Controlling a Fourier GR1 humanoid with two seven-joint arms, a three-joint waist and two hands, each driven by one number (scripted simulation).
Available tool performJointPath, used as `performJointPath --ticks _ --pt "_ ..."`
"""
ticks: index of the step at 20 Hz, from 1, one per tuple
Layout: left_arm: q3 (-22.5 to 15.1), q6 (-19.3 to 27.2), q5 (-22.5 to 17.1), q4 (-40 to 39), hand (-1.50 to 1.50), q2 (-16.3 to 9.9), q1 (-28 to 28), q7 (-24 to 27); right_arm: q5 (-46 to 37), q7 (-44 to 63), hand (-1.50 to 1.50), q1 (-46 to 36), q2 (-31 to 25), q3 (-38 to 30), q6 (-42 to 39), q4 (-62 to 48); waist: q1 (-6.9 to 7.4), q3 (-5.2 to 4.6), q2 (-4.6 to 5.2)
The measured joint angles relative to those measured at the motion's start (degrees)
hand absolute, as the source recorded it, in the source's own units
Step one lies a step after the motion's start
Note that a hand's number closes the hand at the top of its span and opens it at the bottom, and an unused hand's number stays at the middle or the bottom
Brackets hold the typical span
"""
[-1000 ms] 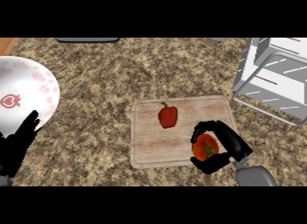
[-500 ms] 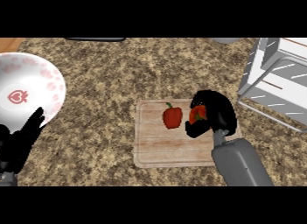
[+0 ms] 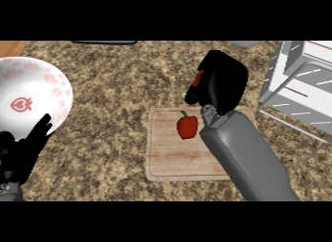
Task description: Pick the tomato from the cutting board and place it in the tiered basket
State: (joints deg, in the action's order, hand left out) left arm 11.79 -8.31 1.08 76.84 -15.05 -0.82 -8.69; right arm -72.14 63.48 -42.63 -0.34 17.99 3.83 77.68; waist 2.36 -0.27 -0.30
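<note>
While its fingers curl round the tomato (image 3: 198, 78), the right hand (image 3: 221, 82) hangs beyond the cutting board (image 3: 170, 160).

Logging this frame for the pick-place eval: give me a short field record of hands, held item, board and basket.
right hand: raised above the counter, curled round the tomato, only a red sliver showing
left hand: open, resting at lower left, beside the bowl
cutting board: holds a red pepper
tiered basket: at the right edge, tomato not yet in it

Right hand (image 3: 221, 82) raised, fingers curled; left hand (image 3: 21, 151) open, fingers up.
</note>
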Motion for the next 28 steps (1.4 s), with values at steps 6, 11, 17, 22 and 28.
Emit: performJointPath --ticks 6,11,17,22,28 --pt "0.6 -0.1 0.0 -0.8 0.00 -0.3 0.5 0.8 -2.3 3.2 1.50 -9.6 -0.2 -1.1 -0.9 -1.9 -0.71 0.16 0.19" --pt "1.0 -0.2 -0.3 -0.2 0.00 -0.3 0.7 0.6 -4.6 1.4 1.50 -14.1 -0.9 -7.4 0.3 -5.4 -1.25 0.23 0.33" --pt "1.2 0.0 -0.2 0.5 0.00 0.0 2.2 1.6 -4.1 -4.8 1.50 -16.9 -5.7 -15.6 5.3 -13.8 -1.26 0.26 0.52" --pt "1.1 0.0 0.0 0.9 0.00 0.2 2.1 1.4 -2.1 -10.9 1.50 -19.0 -10.3 -21.1 11.7 -22.2 -1.24 0.28 0.65" --pt "1.1 -0.2 -0.3 1.8 0.00 0.1 0.9 -0.4 7.8 -22.7 1.50 -20.9 -15.1 -29.5 20.9 -28.0 -0.83 0.33 0.88"
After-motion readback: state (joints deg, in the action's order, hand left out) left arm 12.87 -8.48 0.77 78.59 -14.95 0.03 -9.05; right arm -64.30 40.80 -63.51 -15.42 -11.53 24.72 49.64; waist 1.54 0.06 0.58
